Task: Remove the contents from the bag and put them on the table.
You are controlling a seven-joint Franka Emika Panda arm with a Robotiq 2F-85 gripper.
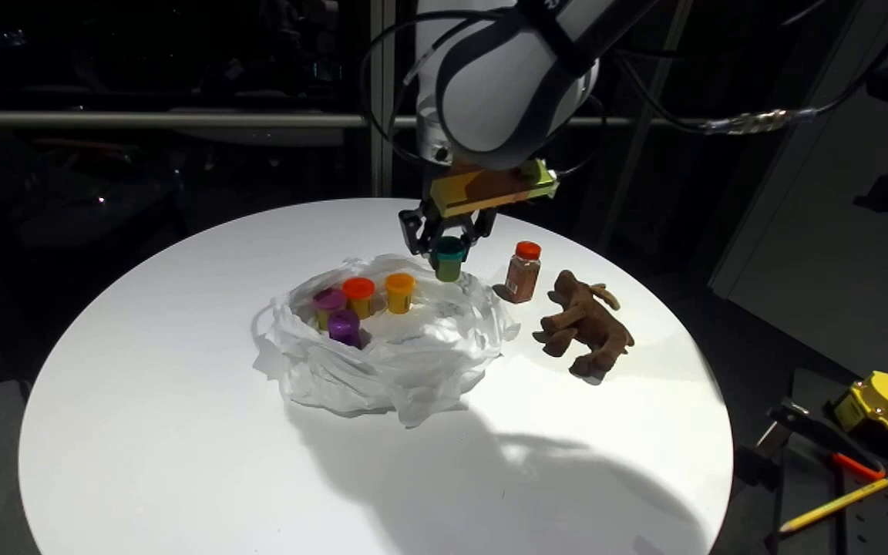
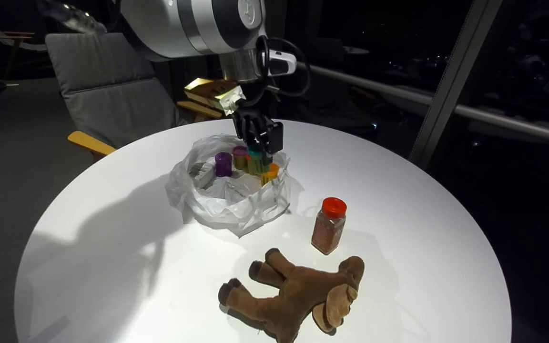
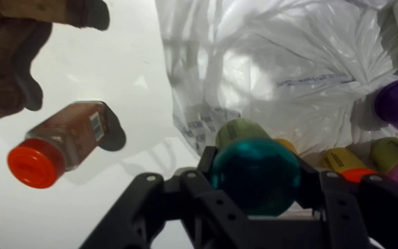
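Gripper (image 3: 257, 165) clasps a teal-lidded tub (image 1: 449, 268) near the rim of a plastic bag (image 1: 390, 374); four more tubs (image 1: 400, 296) sit inside; a plush moose (image 2: 305, 288) and red-capped bottle (image 2: 329, 229) rest on the worktop (image 1: 143, 385); carried too low, the tub could snag the bag.

The bag (image 1: 405, 370) is translucent white with bluish print. Inside it: purple cup (image 1: 344, 329), orange-lidded cup (image 1: 399, 294), red-lidded cup (image 1: 359, 297), mauve-lidded cup (image 1: 329, 302). At its rim: teal-lidded cup (image 1: 449, 260). Beside it: red-capped brown bottle (image 1: 523, 276), brown toy animal (image 1: 589, 324). Beneath it: white table (image 1: 143, 401).
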